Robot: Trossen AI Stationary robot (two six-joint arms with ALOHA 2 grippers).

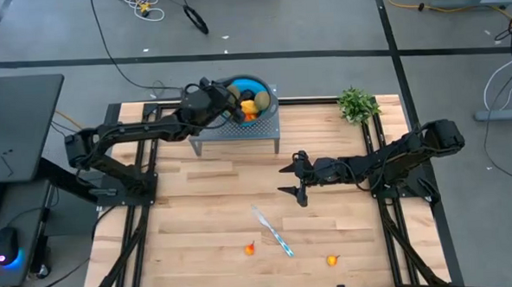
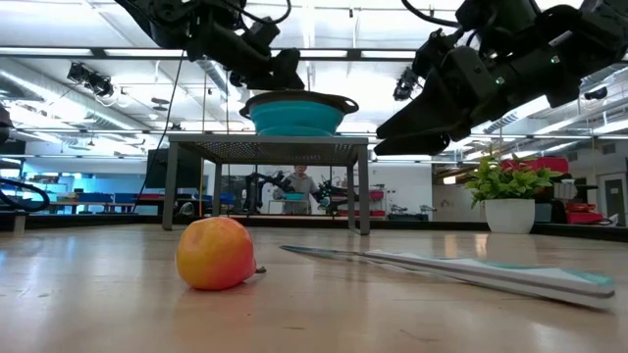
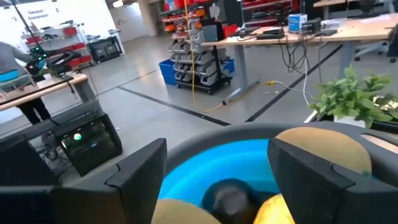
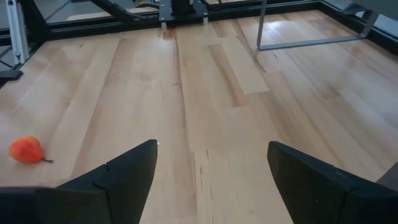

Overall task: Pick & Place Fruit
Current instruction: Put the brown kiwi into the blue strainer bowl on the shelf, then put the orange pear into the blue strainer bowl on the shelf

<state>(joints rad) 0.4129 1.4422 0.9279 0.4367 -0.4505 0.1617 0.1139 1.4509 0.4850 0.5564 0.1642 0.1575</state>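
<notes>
The left hand (image 1: 234,107) hovered over the blue bowl (image 1: 266,88), which sat on a small metal stand (image 1: 236,141) at the far edge of the surface (image 1: 198,207). Its fingers (image 3: 134,171) were spread wide and held nothing. Inside the bowl lay several fruits: a brownish-green oval (image 3: 323,146), a dark ball (image 3: 227,196) and a yellow-orange piece (image 1: 248,107).

Near the front edge, a small orange-red fruit (image 1: 249,248) lay just left of the knife (image 1: 273,229); it was the rounded piece close to the low camera (image 2: 214,253). A second orange fruit (image 1: 332,260) lay to the knife's right, apart from it.

The right hand (image 1: 294,179) hung above the middle of the surface, fingers (image 4: 121,174) wide apart and empty. A plant (image 1: 356,104) stood at the far right corner.
</notes>
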